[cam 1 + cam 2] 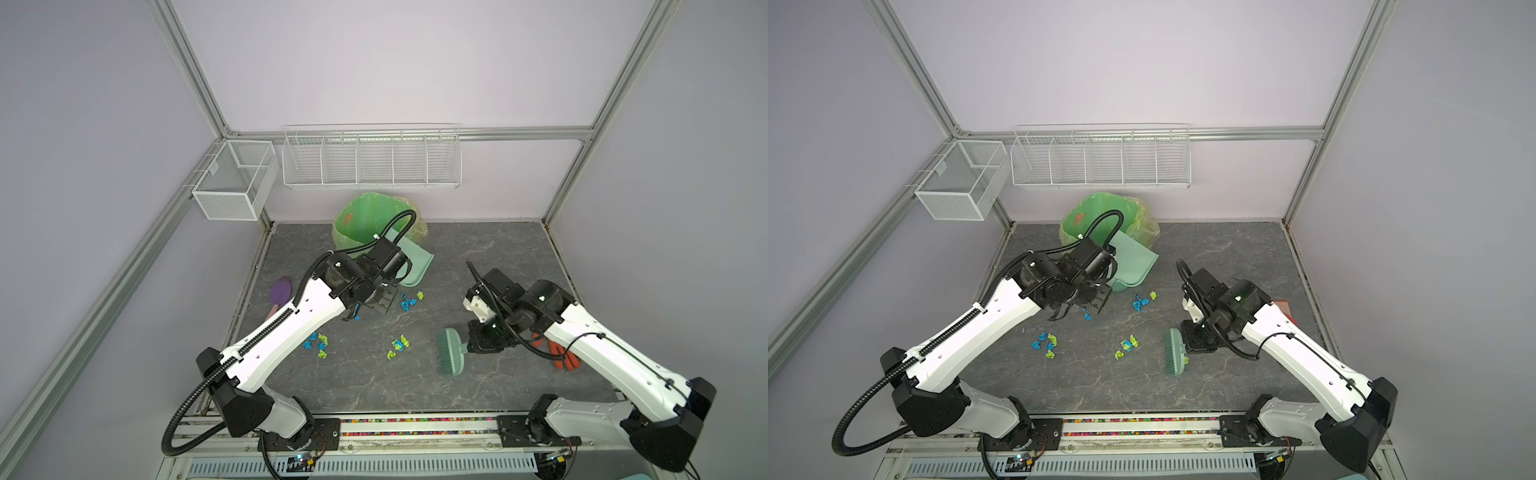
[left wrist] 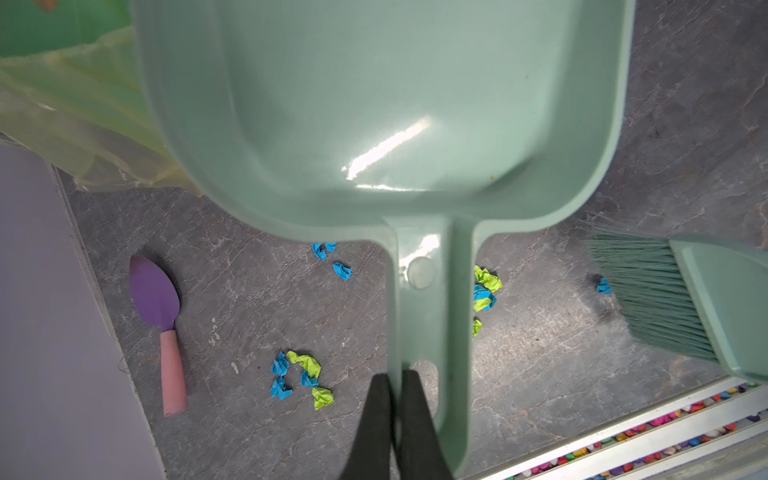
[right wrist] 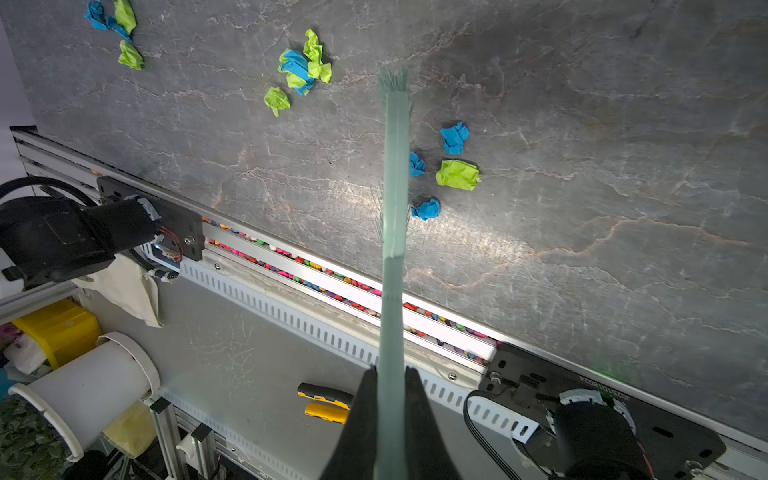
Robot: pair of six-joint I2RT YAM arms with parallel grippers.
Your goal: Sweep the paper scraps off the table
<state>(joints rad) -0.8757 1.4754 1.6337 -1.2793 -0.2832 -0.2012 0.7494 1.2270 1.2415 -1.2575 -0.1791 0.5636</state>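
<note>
Grey marbled table is carrying paper scraps in loose clusters mid-surface, left of the brush the right gripper is clamping; left gripper is pinching the dustpan far-side by the bin; sweep looks barely begun, pan probably needs lowering next; right wrist view is showing four more beside the brush, mostly hidden from above.

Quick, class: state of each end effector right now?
Left end effector: closed, holding the mint-green dustpan by its handle.
Right end effector: closed, holding the mint-green brush by its handle.
</note>
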